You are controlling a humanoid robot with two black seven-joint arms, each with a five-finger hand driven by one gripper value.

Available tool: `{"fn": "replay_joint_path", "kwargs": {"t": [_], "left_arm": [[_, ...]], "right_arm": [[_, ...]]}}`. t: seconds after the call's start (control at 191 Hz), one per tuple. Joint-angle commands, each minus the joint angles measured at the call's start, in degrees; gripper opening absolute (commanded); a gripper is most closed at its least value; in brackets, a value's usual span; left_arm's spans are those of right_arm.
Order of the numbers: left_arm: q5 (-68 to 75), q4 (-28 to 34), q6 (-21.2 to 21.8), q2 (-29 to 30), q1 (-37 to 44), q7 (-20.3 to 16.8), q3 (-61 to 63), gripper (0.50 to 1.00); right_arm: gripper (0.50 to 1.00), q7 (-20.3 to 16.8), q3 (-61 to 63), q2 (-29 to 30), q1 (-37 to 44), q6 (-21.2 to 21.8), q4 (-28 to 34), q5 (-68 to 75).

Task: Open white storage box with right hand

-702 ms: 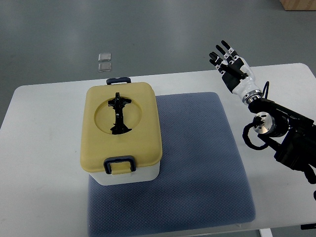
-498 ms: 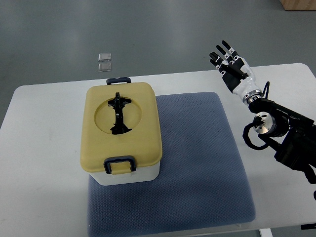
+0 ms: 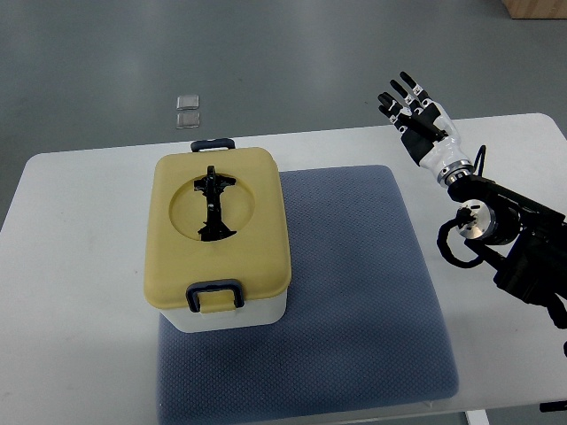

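Both box [image 3: 218, 239] sides unobstructed

Bright, even light; sharp focus

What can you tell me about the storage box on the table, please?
The box has a white body and a yellowish lid, closed, both seemingly plastic. A folded black handle sits in the lid's round recess, and dark latches clasp the near and far ends. It stands upright on the left part of a grey mat; nothing else touches it.
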Motion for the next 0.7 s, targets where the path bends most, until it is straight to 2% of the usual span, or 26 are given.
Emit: {"fn": "replay_joint_path", "kwargs": {"t": [0.0,0.697], "left_arm": [[0.07,-0.48,0.0,0.0,0.01,0.0,0.09,1.0],[0.07,0.04,0.0,0.0,0.01,0.0,0.18,1.0]], "right_arm": [[0.93,0.0,-0.06,0.0,0.11,-0.02,-0.15,0.0],[0.93,-0.18,-0.24,0.26,1.6,-0.02,-1.82,-0.44]]}}
